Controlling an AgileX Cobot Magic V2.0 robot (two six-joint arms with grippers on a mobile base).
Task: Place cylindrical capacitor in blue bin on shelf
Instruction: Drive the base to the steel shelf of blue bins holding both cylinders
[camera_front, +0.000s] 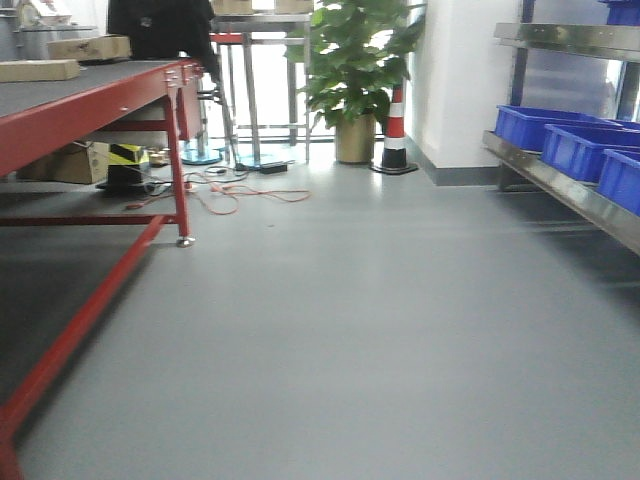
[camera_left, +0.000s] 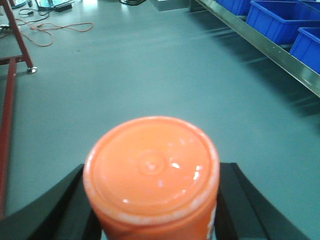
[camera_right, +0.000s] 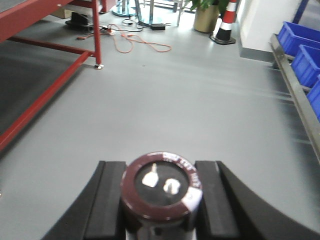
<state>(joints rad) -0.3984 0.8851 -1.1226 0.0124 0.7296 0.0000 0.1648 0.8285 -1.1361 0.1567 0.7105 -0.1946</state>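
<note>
— Since the bins decide the next move, where is the cylindrical capacitor (camera_right: 161, 184) now?

— Between the pads of the right gripper (camera_right: 160, 200), which is clamped on its dark sides. Its face with the two metal terminals is turned toward the wrist camera, so its axis runs crosswise to the squeeze.

— And the shelf (camera_right: 300, 105)?

— Off to the right and ahead, with its steel rail running away along that edge. The blue bins (camera_right: 306, 64) sit on it, well apart from the claw, over bare grey floor.

— What about the left gripper (camera_left: 152, 200)?

— It is closed around an orange cylinder (camera_left: 151, 167), so it's busy. The red table (camera_front: 90, 100) stands on the far left.

— So which arm is nearer?

— The right, I judge. It likely needs the base closer, then a reach rightward over a bin.
</note>
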